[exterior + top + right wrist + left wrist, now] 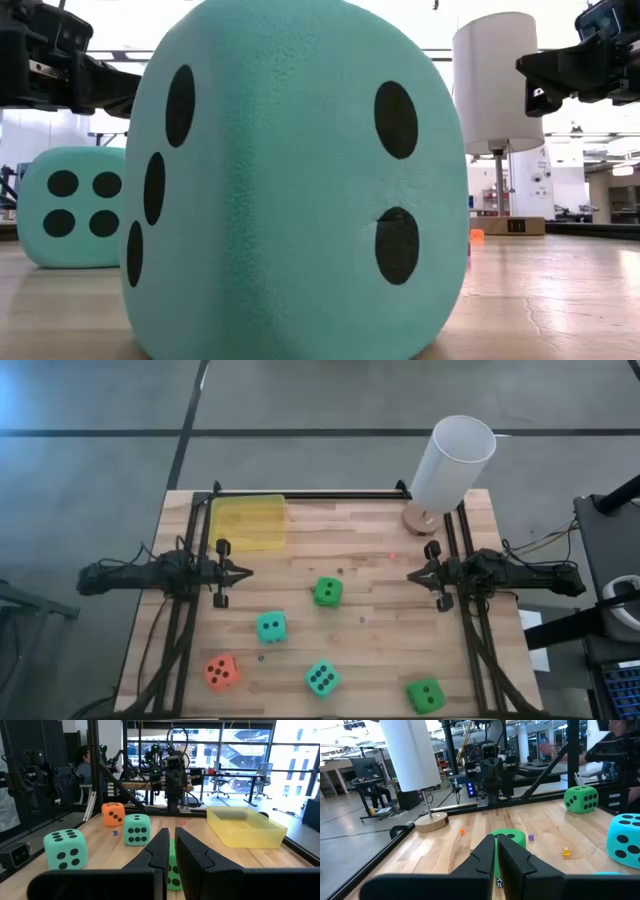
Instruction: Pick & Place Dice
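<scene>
Though both arms sit at their sides of the table, nothing's been moved yet: tray holds no dice. Left gripper is clenched on nothing, tray just beside it; right gripper also pinched to a thin slit, empty. Green die lies btwn them, teal die nearer the left one. Orange die, 2nd teal, 2nd green lie further off. All 5 big dice and the few tiny ones left to do, I'd say.

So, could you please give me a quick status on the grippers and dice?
Left gripper shut, empty; right gripper shut, empty. Five big dice and a few tiny ones loose on table, none in tray. Nothing in the way.
</scene>
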